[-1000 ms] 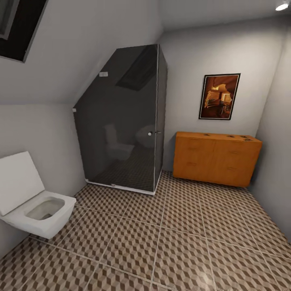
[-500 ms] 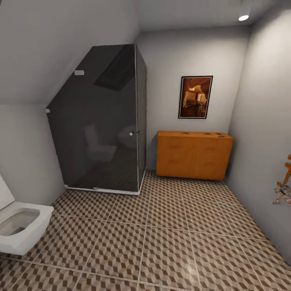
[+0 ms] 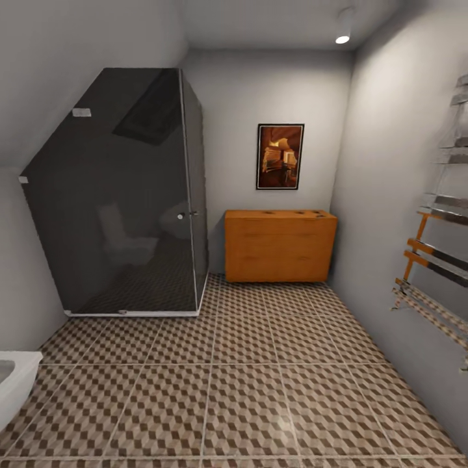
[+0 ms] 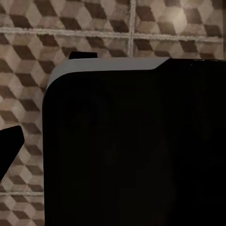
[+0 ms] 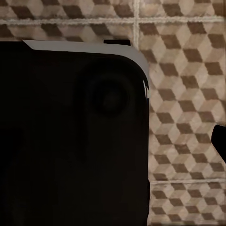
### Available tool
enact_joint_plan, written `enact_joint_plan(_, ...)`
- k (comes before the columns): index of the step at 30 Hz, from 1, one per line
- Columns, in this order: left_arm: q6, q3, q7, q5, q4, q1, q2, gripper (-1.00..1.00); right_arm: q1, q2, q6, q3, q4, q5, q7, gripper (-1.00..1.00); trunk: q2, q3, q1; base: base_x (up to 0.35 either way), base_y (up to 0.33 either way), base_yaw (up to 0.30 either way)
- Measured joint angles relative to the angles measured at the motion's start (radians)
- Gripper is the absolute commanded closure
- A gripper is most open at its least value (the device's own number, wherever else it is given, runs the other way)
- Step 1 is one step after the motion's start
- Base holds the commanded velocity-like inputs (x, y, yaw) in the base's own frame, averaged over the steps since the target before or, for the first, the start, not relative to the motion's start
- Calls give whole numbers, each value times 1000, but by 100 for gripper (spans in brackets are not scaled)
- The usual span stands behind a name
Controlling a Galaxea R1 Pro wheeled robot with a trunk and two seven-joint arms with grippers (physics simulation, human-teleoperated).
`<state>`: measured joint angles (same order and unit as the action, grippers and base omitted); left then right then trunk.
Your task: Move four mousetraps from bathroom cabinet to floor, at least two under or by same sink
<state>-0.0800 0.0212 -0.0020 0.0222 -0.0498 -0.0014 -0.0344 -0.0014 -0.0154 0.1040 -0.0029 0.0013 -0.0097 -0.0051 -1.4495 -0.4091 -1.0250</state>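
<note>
Cabinet: the cabinet [image 3: 281, 246] is standing against the far wall, in the corner between the shower enclosure [image 3: 123, 195] and the right-hand wall.
Mousetraps: small dark items [image 3: 299, 212] are lying on the cabinet top, spaced apart; too small to identify with certainty.
Bathroom floor: the bathroom floor [image 3: 247, 383] is spreading from the foreground to the cabinet base; it is also showing in both wrist views [image 4: 28, 99] [image 5: 188, 108].
Wall items: a framed picture [image 3: 280, 156] is hanging above the cabinet; a towel rail [image 3: 435, 260] is mounting on the right wall.
Toilet: a white toilet edge [image 3: 13, 383] is showing at the lower left.
Left claw: a dark body is blocking the wrist view; cannot tell whether the fingers are apart or together.
Right claw: same condition; state cannot be told.
</note>
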Motion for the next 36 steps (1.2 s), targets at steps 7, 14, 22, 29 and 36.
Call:
enact_joint_plan(7, 0, 0, -1, -1, 0, 0, 0, -100, 0, 0, 0, 0, 0, 0, 0, -100, 0, 0, 0, 58, -31, -291)
enact_joint_plan(14, 7, -2, -1, 0, 1, 0, 1, -100, 0, 0, 0, 0, 0, 1, -1, -100, 0, 0, 0, 227, -101, -127)
enact_joint_plan(22, 13, -2, -1, 2, 2, 0, 2, -100, 0, -1, 0, 1, 0, 3, -2, -100, 0, 0, 1, 299, -30, -25)
enact_joint_plan(29, 15, -2, -1, 3, 2, 0, 2, -100, 0, 0, -1, 1, 0, 6, -2, -100, 0, 0, 1, 317, -5, -4)
enact_joint_plan(36, 15, -1, -2, 4, 2, 0, 2, -100, 0, 0, -2, 1, 0, 8, -2, -100, 0, 0, 1, 321, -1, -1)
